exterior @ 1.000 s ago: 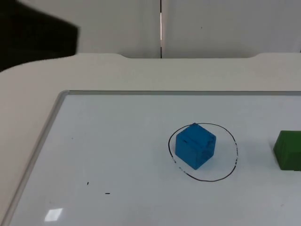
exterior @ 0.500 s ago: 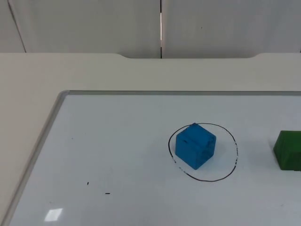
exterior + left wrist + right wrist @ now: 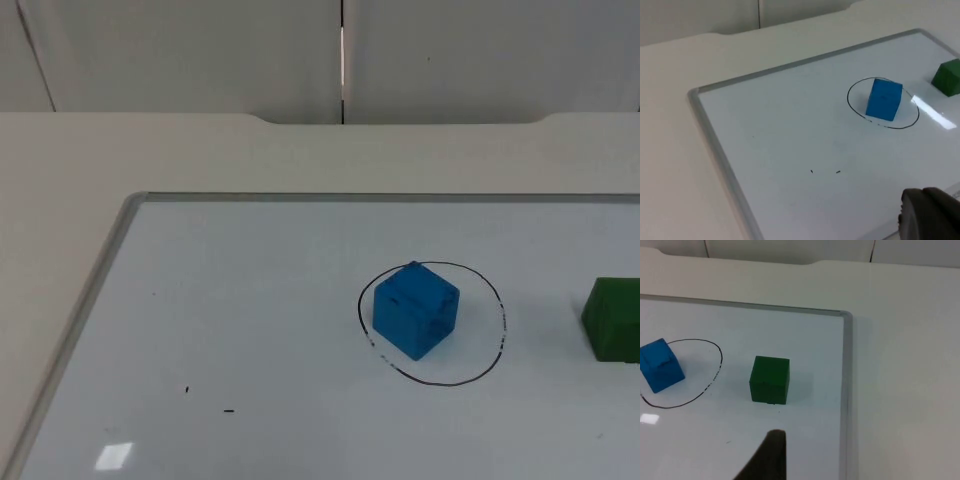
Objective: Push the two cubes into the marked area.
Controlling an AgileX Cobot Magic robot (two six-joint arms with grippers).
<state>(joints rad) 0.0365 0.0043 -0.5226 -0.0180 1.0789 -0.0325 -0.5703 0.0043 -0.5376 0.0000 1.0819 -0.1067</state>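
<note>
Right gripper well away from green cube, outside circle

No legible text, labels, brands or numbers in any view. Only sign: hand-drawn black circle on whiteboard, enclosing blue cube. Green cube outside circle, faces unmarked. Two small black ink specks on whiteboard, not readable as characters.
</note>
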